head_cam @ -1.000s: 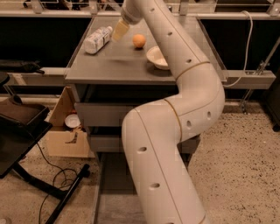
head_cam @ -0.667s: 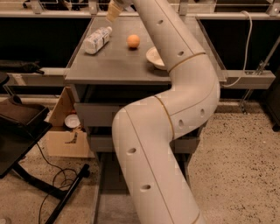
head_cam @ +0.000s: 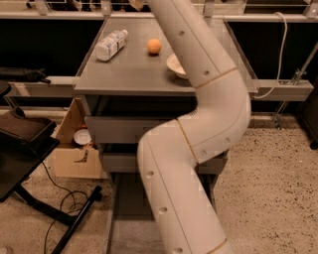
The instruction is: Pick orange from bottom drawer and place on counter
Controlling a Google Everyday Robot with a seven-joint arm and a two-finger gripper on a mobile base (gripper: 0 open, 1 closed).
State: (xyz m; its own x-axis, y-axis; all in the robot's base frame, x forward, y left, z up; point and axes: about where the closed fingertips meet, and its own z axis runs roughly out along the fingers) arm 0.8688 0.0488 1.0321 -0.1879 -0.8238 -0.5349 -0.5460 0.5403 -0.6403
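The orange (head_cam: 154,45) sits on the grey counter (head_cam: 130,75), near its back, between a bottle and a bowl. My white arm rises from the bottom of the view and reaches over the counter's right side. My gripper (head_cam: 136,4) is at the very top edge, above and behind the orange and apart from it; only a small tan part of it shows. The bottom drawer (head_cam: 128,208) is pulled out below the two upper drawers. My arm hides much of it, and the floor that shows is bare.
A plastic bottle (head_cam: 111,44) lies on the counter's back left. A cream bowl (head_cam: 175,64) stands right of the orange, partly behind my arm. A cardboard box (head_cam: 74,149) and a black stand (head_cam: 25,144) are on the floor at left.
My gripper has lifted from beside the orange up and back toward the top edge. The orange stays where it was on the counter.
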